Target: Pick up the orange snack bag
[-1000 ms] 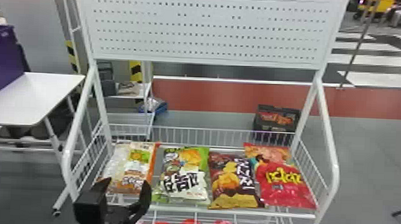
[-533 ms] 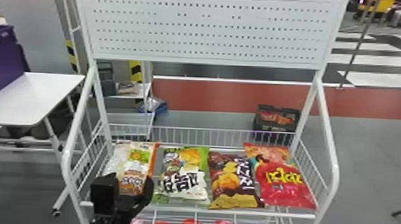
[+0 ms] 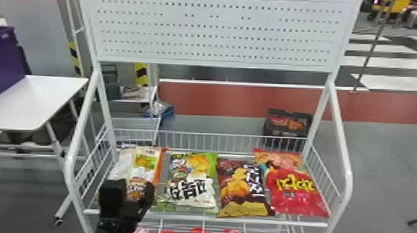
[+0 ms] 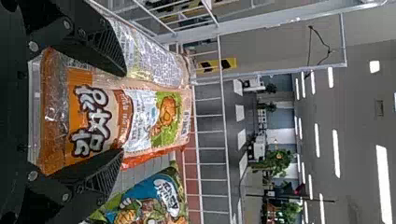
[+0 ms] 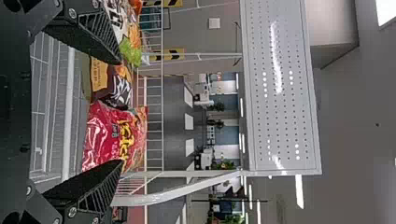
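Note:
At the shelf's front left in the head view, my left gripper (image 3: pixel 134 192) stands over the near end of the orange snack bag (image 3: pixel 153 167), hiding part of it. Seen from the left wrist, the orange snack bag (image 4: pixel 126 116) lies between the two spread fingers of my left gripper (image 4: pixel 123 113), with the silvery part of a bag beside it behind one finger. My right gripper (image 5: pixel 120 112) is open in the right wrist view, holding nothing, with the red bag (image 5: pixel 105 135) beyond its fingers.
A green and white bag (image 3: pixel 194 184), a brown bag (image 3: pixel 241 190) and a red bag (image 3: pixel 298 192) lie to the right on the wire shelf. The shelf's front rail (image 3: pixel 247 220) and left side frame (image 3: pixel 74 155) are close to the left arm.
Compared with the earlier head views, my left gripper has shifted a little right and its body looks more upright. The bags lie as before.

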